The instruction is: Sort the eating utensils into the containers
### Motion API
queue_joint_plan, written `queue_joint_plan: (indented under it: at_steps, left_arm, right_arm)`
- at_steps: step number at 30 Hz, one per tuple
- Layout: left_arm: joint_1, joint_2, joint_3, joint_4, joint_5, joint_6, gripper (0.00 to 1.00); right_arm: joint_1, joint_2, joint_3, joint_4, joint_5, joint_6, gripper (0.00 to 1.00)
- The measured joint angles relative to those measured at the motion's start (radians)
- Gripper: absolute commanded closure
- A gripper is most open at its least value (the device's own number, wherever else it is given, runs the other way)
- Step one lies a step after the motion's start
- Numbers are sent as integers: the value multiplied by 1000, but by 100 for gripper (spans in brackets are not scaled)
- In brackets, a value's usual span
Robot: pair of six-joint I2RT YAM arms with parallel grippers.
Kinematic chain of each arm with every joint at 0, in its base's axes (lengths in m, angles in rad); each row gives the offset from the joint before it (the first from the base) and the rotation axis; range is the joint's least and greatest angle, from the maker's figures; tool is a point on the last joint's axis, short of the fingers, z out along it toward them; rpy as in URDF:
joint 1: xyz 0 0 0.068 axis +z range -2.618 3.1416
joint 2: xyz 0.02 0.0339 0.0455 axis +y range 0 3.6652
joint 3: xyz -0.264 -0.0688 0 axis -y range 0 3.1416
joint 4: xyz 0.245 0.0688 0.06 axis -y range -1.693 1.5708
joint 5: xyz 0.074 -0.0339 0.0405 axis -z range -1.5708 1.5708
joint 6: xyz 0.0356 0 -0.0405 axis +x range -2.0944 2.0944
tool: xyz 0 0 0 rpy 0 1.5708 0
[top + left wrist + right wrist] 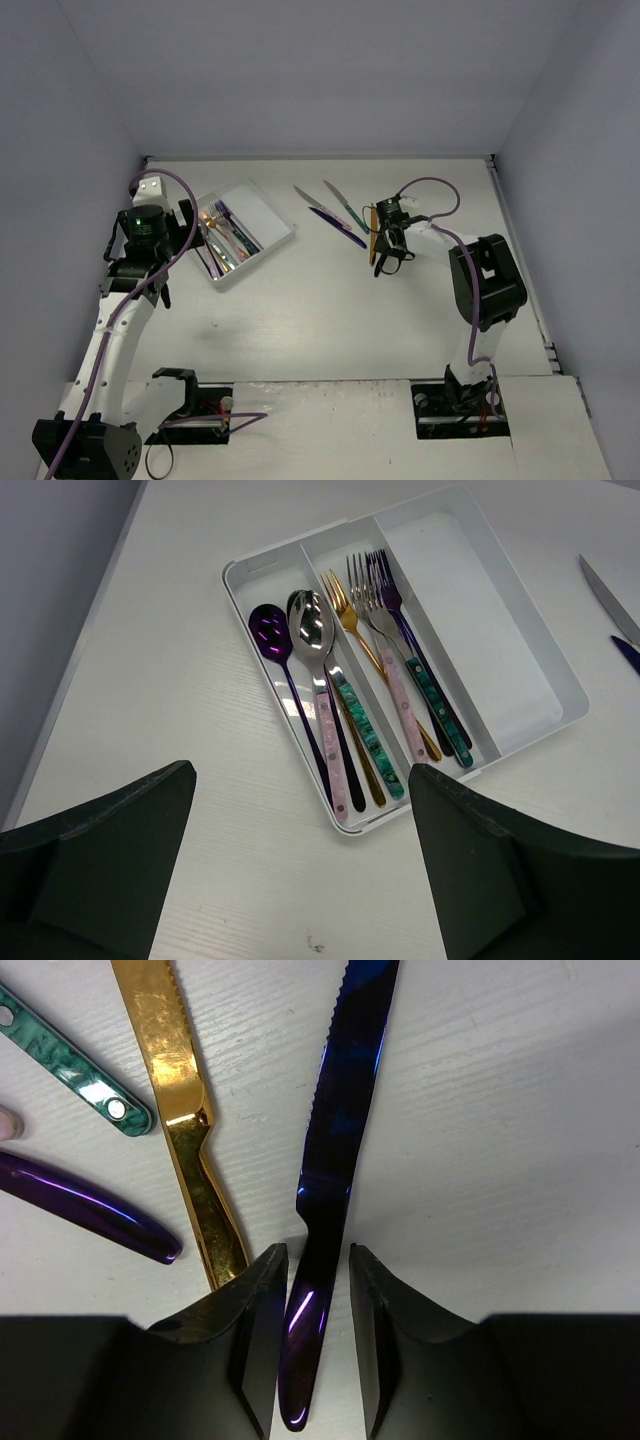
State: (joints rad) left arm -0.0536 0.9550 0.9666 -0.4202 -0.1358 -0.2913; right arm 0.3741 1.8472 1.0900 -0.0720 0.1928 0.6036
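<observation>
The white cutlery tray (285, 232) sits at the back left. In the left wrist view the tray (570, 695) holds spoons (310, 620) in its left compartment and forks (375, 590) in the middle one; the right compartment is bare. My left gripper (300, 880) is open and empty, hovering near the tray's near end. In the right wrist view my right gripper (317, 1260) stands low over the table, its jaws narrowly apart on either side of the handle of a dark blue knife (340, 1110) that lies flat. A gold knife (175, 1070) lies just left of it.
A teal handle (70, 1065) and a purple handle (80, 1205) lie left of the gold knife. From above, several knives (340, 228) lie spread between the tray and the right gripper (388, 262). Walls enclose the table at the back and sides.
</observation>
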Motion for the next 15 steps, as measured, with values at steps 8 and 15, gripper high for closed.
queue_joint_plan:
  at_steps: [8, 15]
  left_arm:
    - [0, 0, -6, 3, -1, 0, 14]
    - [0, 0, -12, 3, -1, 0, 14]
  right_arm:
    - [-1, 45, 56, -14, 2, -8, 100]
    - [-8, 47, 59, -8, 1, -55, 100]
